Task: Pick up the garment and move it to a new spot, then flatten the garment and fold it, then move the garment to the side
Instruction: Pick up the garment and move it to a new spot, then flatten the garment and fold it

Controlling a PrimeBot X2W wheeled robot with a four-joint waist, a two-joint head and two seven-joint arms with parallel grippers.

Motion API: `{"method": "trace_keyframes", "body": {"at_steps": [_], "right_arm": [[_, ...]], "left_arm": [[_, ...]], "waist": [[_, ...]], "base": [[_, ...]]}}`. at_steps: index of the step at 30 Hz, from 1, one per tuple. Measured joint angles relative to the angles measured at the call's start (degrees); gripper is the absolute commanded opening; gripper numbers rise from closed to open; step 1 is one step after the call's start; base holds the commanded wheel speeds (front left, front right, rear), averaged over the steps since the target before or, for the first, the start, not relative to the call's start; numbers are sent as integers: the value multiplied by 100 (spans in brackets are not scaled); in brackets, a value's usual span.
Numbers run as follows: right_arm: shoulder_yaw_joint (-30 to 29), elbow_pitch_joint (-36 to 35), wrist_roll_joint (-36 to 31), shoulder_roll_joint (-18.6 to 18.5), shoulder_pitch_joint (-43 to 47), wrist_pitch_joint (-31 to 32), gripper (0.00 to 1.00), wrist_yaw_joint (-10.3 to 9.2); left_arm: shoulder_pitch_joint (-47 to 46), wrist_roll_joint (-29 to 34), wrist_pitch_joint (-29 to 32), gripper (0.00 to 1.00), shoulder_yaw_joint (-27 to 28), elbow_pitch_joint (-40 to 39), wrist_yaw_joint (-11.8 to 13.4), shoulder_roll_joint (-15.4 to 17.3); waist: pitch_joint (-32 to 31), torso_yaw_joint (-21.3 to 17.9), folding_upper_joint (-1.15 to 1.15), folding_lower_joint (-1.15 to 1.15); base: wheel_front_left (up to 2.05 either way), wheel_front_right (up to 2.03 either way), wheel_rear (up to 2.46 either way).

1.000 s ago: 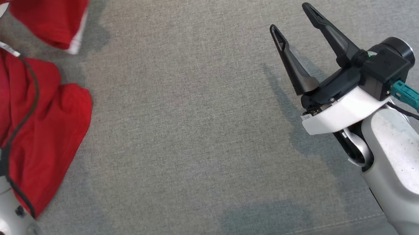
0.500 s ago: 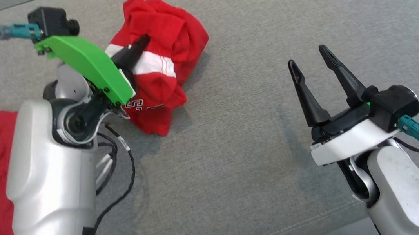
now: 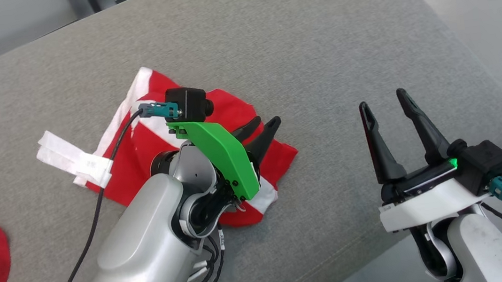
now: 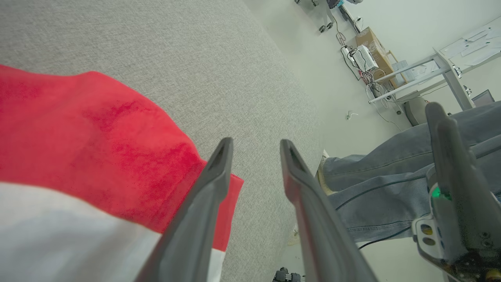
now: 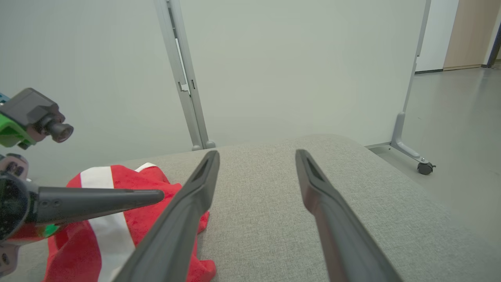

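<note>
Left gripper point(image 3: 266, 121) over crumpled red-and-white garment point(image 3: 233, 110) on grey cushion point(image 3: 316, 48), jaws slightly apart, empty. Right gripper point(image 3: 382, 100) well apart, jaws wide, empty.

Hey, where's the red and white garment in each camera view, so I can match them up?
Head view: the red and white garment lies left of centre, partly hidden by the left arm.
Left wrist view: left half, beside that gripper's own fingers.
Right wrist view: lower left.
Shared landmark: the left gripper, its dark fingers at the garment's edge.
</note>
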Motion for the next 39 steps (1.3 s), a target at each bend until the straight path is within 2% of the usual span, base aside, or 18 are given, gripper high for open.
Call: {"method": "trace_keyframes", "body": {"at_steps": [6,11,14,18,25,33,39], "right_arm": [[297,18,94,32,143,0,100,62],[372,244,143,49,448,0,100,127],[369,369,142,49,682,0,100,160],[379,525,74,51,748,0,100,233],[519,768,-74,24,736,1,100,369],[460,1163,-180,-60,643,1,100,407],[480,1505,-236,-67,644,1,100,427]], "left_arm": [[-12,149,-599,100,-261,52,452,33],[-301,355,-958,100,-627,54,472,79],[-588,595,-1147,100,-759,-8,471,68],[-829,1015,-1395,100,-766,34,478,67],[-842,1457,-1657,100,-694,274,527,143],[-203,1490,-2162,100,-347,390,584,744],[-58,1493,-2555,100,38,140,586,1125]], "waist": [[-34,-510,0,0],[-80,-927,0,0],[-134,-937,0,0],[-173,-774,0,0],[-275,-239,0,0],[-372,495,0,0],[-402,963,0,0]], "base": [[0,0,0],[0,0,0],[0,0,0],[0,0,0],[0,0,0],[0,0,0],[0,0,0]]}}
